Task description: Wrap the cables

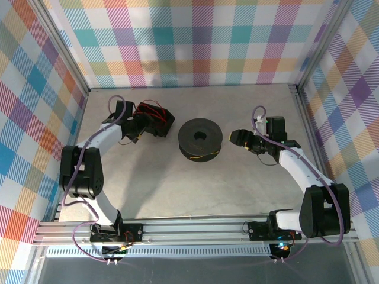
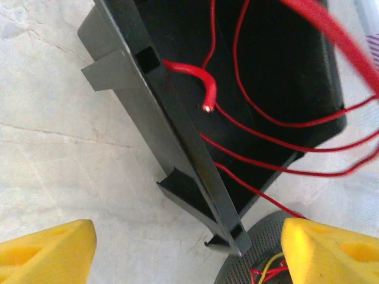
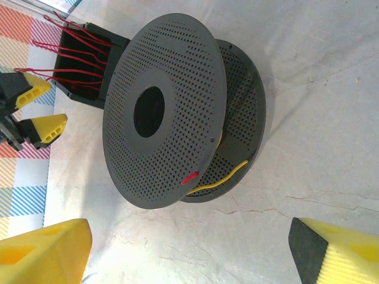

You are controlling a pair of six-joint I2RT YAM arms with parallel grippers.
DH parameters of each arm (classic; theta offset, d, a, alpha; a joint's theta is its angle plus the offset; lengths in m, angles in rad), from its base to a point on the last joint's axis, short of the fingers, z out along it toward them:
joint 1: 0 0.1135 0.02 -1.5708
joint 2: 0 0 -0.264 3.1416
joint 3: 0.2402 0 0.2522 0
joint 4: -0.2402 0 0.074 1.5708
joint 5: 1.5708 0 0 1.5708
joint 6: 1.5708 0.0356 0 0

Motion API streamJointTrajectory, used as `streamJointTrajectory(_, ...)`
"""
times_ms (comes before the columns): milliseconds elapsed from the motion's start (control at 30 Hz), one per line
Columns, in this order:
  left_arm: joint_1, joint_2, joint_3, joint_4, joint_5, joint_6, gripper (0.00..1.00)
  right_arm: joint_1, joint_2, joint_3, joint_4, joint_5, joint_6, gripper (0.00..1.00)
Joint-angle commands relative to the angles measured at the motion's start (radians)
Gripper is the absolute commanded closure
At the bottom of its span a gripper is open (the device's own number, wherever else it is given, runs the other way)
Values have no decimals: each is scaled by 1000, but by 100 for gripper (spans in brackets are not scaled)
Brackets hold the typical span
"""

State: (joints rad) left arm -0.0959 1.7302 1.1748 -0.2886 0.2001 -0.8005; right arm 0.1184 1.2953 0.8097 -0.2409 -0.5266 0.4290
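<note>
Cables (image 2: pixel 192 71): fine red wire in loose springy loops, spilling across the open black box (image 2: pixel 284 53). One cut end is bare and free. A yellow strand (image 3: pixel 222 176) pokes out between the flanges of the perforated spool (image 3: pixel 177 77). The spool lies flat mid-counter (image 1: pixel 154 177), just beside the box. Little looks wound, so wrapping judged barely begun.

Left gripper (image 2: pixel 189 257) hovers at the box's near corner, fingers (image 2: pixel 47 254) spread wide, pinching nothing. Likely lined up to reach a loop.

Right gripper (image 3: pixel 189 254) faces the spool from the other side, fingers (image 3: pixel 41 251) also spread and empty. Probably placed to steady or turn the spool while wire feeds on.
</note>
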Motion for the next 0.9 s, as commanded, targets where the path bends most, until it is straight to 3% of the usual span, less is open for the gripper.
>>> streamJointTrajectory(0,0,65,42,-52,-2,-17,21,9,7,35,-19,6,-21,13)
streamJointTrajectory(233,-1,41,34,-104,-57,22,26,13,18,42,-27,5,-22,13)
streamJointTrajectory(467,-1,-83,-1,-218,-157,86,30,21,28,45,-29,7,-24,13)
streamJointTrajectory(867,-1,-338,-224,-247,-207,132,30,82,32,61,-20,-16,-47,17)
